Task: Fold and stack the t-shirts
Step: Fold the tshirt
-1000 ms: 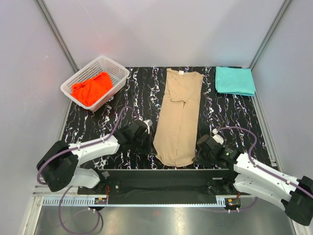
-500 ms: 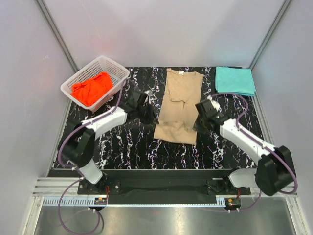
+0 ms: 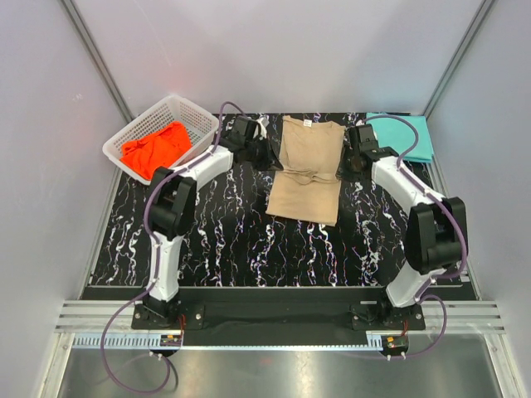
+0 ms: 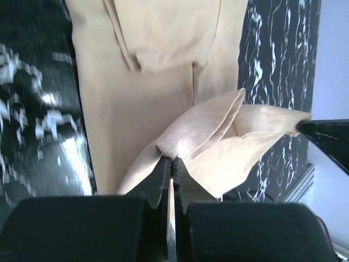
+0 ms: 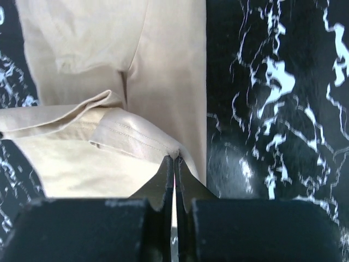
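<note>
The tan t-shirt (image 3: 305, 178) lies on the black marbled table (image 3: 232, 240), its bottom part folded up over the top part. My left gripper (image 3: 264, 153) is shut on the shirt's hem corner (image 4: 170, 146) at the shirt's left edge. My right gripper (image 3: 348, 159) is shut on the other hem corner (image 5: 173, 153) at the right edge. Both hold the hem a little above the shirt's chest. The teal t-shirt (image 3: 406, 137) lies folded at the back right. The orange-red t-shirt (image 3: 156, 148) lies crumpled in the basket.
The white lattice basket (image 3: 197, 118) stands at the back left. Grey walls close in the table on three sides. Both arms reach far across the table, their cables arching above them.
Both grippers have carried the shirt's bottom hem from the near edge toward the back, folding the tan shirt roughly in half over itself.
</note>
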Controlling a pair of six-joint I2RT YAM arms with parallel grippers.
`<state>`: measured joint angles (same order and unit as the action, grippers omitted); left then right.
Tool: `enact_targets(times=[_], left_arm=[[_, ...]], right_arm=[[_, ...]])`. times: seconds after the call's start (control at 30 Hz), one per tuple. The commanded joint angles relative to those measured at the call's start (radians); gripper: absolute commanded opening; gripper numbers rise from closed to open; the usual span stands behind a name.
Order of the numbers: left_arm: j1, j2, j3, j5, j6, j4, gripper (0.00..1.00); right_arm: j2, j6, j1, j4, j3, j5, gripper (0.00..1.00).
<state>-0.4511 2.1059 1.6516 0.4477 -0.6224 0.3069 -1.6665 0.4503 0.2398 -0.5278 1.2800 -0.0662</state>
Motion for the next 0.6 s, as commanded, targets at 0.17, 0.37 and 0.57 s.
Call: enact_targets(times=[0.17,0.37,0.57], left_arm=[[0.042,0.164,0.212,0.111,-0.037,-0.064,0.00],[0.055,0.224,0.280,0.085,-0.042,-0.063,0.00],[0.068,0.256,0.303,0.071,-0.068,-0.072,0.00]], right_arm=[[-0.140,-0.117,-0.068,0.089,0.125,0.146,0.00],[-0.185,-0.148,-0.083,0.135,0.128,0.175,0.00],[-0.217,-0.157,-0.108,0.166,0.143,0.209,0.00]])
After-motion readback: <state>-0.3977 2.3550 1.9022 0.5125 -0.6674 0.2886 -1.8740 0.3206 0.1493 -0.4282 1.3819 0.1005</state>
